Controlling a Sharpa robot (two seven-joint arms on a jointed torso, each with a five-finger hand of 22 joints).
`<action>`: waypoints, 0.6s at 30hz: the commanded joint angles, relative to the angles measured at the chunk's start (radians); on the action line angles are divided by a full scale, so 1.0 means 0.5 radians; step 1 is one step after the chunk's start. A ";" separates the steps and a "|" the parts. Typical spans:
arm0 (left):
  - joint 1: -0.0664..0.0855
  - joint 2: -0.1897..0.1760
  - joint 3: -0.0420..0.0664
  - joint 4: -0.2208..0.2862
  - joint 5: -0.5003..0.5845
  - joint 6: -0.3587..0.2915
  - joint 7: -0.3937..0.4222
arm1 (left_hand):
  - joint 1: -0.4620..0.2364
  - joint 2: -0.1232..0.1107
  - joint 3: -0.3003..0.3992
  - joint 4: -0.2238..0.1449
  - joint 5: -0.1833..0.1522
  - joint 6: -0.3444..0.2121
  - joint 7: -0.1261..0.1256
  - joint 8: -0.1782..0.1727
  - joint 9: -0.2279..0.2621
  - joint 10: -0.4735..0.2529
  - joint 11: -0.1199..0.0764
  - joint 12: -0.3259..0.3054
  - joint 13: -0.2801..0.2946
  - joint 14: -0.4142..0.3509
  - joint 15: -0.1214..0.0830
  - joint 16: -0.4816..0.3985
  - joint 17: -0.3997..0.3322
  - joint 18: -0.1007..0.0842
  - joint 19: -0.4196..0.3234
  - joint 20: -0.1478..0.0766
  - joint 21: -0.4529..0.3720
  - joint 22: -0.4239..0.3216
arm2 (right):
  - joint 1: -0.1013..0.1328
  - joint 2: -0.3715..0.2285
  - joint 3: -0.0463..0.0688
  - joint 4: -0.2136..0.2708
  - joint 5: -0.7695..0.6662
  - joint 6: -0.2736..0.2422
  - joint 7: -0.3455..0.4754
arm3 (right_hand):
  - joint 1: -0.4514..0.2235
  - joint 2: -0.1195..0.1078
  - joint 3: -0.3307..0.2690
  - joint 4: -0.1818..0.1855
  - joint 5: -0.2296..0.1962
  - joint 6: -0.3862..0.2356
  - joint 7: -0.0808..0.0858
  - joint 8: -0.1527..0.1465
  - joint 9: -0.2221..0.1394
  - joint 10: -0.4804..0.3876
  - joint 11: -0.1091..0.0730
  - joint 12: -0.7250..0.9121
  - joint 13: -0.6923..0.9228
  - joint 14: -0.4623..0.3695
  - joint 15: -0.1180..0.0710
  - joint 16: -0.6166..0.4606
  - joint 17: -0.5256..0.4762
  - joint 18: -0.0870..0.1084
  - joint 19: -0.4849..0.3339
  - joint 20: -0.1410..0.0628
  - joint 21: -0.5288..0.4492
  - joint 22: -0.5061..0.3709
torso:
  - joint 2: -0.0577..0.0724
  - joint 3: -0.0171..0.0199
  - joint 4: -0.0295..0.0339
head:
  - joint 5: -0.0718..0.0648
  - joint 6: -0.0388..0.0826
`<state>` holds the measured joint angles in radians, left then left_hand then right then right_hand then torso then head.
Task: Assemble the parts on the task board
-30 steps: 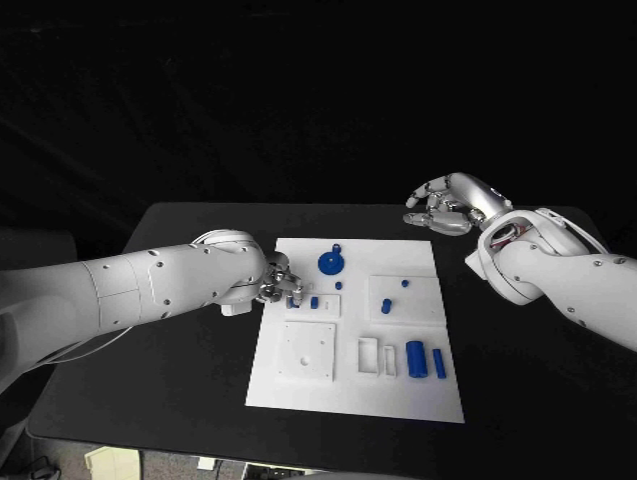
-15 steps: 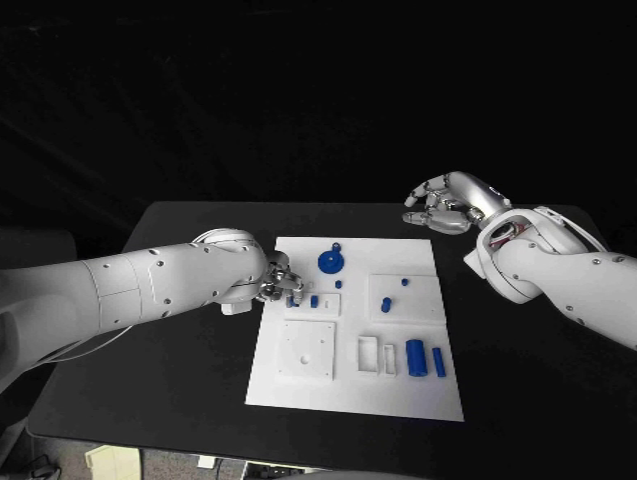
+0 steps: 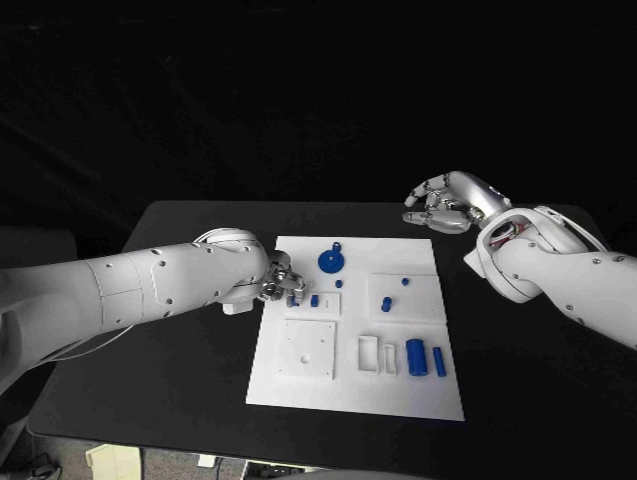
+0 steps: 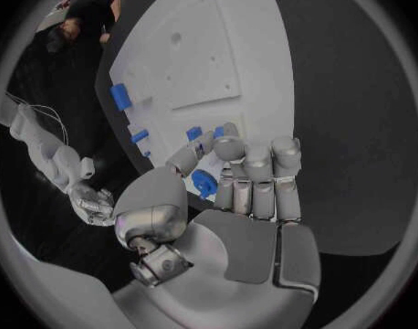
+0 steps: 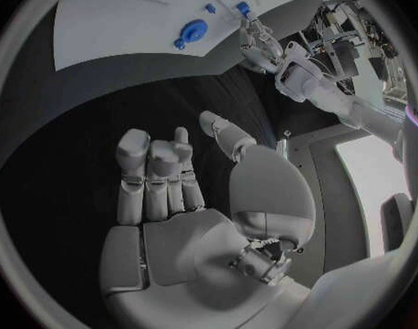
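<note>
The white task board (image 3: 350, 385) lies in the middle of the black table. My left hand (image 3: 278, 283) (image 4: 241, 197) is at the board's left edge, fingers curled, thumb and fingertips pinching a small blue peg (image 3: 289, 298) (image 4: 218, 131). A second small peg (image 3: 314, 300) stands just beside it. A blue disc (image 3: 331, 263) (image 5: 193, 31) lies on the far part of the board. My right hand (image 3: 445, 205) (image 5: 172, 197) hangs beyond the board's far right corner, fingers curled in and holding nothing.
More blue parts sit on the board: two small ones (image 3: 386, 305) right of centre and two cylinders (image 3: 416, 358) near the front right. A square recessed plate (image 3: 308, 350) lies at front left. Bare black table (image 3: 188, 380) surrounds the board.
</note>
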<state>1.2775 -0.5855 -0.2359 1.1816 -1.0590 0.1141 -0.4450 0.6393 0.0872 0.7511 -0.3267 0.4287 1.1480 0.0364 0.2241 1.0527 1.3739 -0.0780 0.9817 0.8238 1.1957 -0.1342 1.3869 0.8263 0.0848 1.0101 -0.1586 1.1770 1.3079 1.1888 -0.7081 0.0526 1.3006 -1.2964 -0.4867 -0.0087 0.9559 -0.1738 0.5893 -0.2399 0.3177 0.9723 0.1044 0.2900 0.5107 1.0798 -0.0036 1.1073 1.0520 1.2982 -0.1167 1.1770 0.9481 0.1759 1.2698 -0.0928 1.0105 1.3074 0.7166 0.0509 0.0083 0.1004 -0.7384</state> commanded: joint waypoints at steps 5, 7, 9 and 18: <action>-0.014 0.017 -0.007 0.021 -0.022 0.058 0.013 | -0.006 0.028 0.077 0.098 0.004 0.288 -0.129 0.228 0.010 0.092 -0.099 0.021 0.005 0.118 -0.102 0.011 0.003 0.032 0.015 -0.215 0.004 0.008 | 0.000 0.000 0.001 0.004 -0.006 0.028 0.006 | -0.003 -0.004 -0.008 0.010 0.026 0.001 0.010 -0.008 0.004 -0.016 0.001 -0.006 -0.003 -0.004 0.009 -0.013 0.002 0.172 0.001 -0.011 -0.014 0.014 | 0.000 0.0012 -0.001 | -0.002 -0.001; -0.014 0.019 -0.007 0.022 -0.032 0.063 0.013 | -0.007 0.028 0.076 0.098 0.003 0.288 -0.130 0.229 0.011 0.093 -0.100 0.022 0.005 0.118 -0.101 0.011 0.003 0.032 0.015 -0.215 0.004 0.008 | 0.000 0.000 0.001 0.004 -0.006 0.029 0.006 | -0.003 -0.004 -0.008 0.010 0.030 0.001 0.010 -0.008 0.004 -0.017 0.001 -0.006 -0.003 -0.004 0.009 -0.013 0.002 0.172 0.001 -0.011 -0.015 0.014 | 0.000 0.0007 -0.001 | -0.002 -0.002; -0.014 0.020 -0.007 0.022 -0.035 0.065 0.014 | -0.007 0.028 0.077 0.099 0.003 0.288 -0.130 0.230 0.011 0.093 -0.100 0.023 0.005 0.118 -0.101 0.011 0.003 0.032 0.015 -0.215 0.004 0.008 | 0.000 0.000 0.001 0.005 -0.006 0.029 0.007 | -0.003 -0.004 -0.009 0.010 0.031 0.001 0.010 -0.008 0.005 -0.017 0.001 -0.006 -0.003 -0.004 0.009 -0.013 0.002 0.172 0.001 -0.011 -0.015 0.014 | 0.001 0.0015 -0.001 | -0.004 -0.004; -0.015 0.030 -0.007 0.017 -0.035 0.069 0.011 | -0.010 0.013 0.072 0.110 -0.042 0.283 -0.131 0.240 0.014 0.089 -0.100 0.034 0.004 0.118 -0.098 0.008 0.001 0.034 0.017 -0.216 0.004 0.007 | 0.000 -0.002 0.001 0.006 -0.006 0.030 0.007 | -0.003 -0.004 -0.009 0.010 0.037 0.002 0.010 -0.008 0.005 -0.017 0.001 -0.006 -0.003 -0.004 0.009 -0.013 0.003 0.172 0.001 -0.011 -0.015 0.015 | 0.001 0.0010 -0.001 | -0.007 -0.007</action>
<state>1.2739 -0.5765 -0.2384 1.1834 -1.0792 0.1208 -0.4503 0.6294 0.0970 0.7429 -0.3181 0.4085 1.2062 0.0421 0.3505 1.0627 1.4227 -0.0707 0.9944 0.8253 1.2071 -0.1370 1.3869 0.8264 0.0838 1.0156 -0.1570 1.1770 1.3077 1.1888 -0.7093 0.0526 1.3019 -1.2964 -0.4836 -0.0087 0.9559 -0.1738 0.5866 -0.2371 0.3331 0.9728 0.1040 0.2900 0.5117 1.0798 -0.0036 1.1073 1.0521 1.2982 -0.1167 1.1770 0.9481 0.1758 1.2699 -0.0926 1.0067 1.3073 0.7167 0.0516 0.0081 0.0977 -0.7415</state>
